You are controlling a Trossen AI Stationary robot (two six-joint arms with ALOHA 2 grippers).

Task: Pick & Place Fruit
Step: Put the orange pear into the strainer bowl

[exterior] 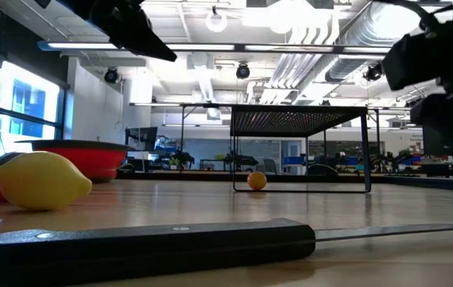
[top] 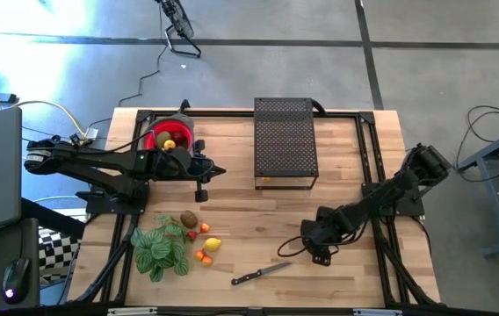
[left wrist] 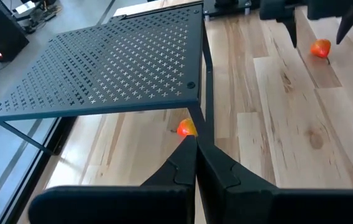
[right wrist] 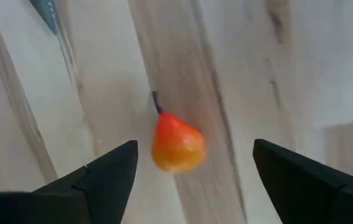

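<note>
The right gripper [right wrist: 192, 165] is hanging low over the table [top: 346, 263], toward the front right part, and its fingers [right wrist: 102, 174] are standing wide apart. Between them a small orange-red pear [right wrist: 178, 144] with a dark stem is showing on the wood, and nothing is touching it. The tip of the knife [top: 261, 274] is lying near it, and the knife itself is resting close to the front edge, near the middle.

The left gripper [left wrist: 195, 146] is waiting over the back left part of the table, next to the red bowl [top: 157, 138], with its fingers pressed together and holding nothing. A yellow fruit [top: 169, 145] is sitting in the bowl.

A black perforated rack [top: 285, 140] is standing at the middle of the back edge, and one small orange fruit [left wrist: 186, 128] is lying under it.

Toward the front left corner the other pieces are lying together beside the green plant [top: 160, 250]: a brown kiwi [top: 188, 219], a lemon [top: 213, 245] and some small orange and red ones [top: 204, 256].
</note>
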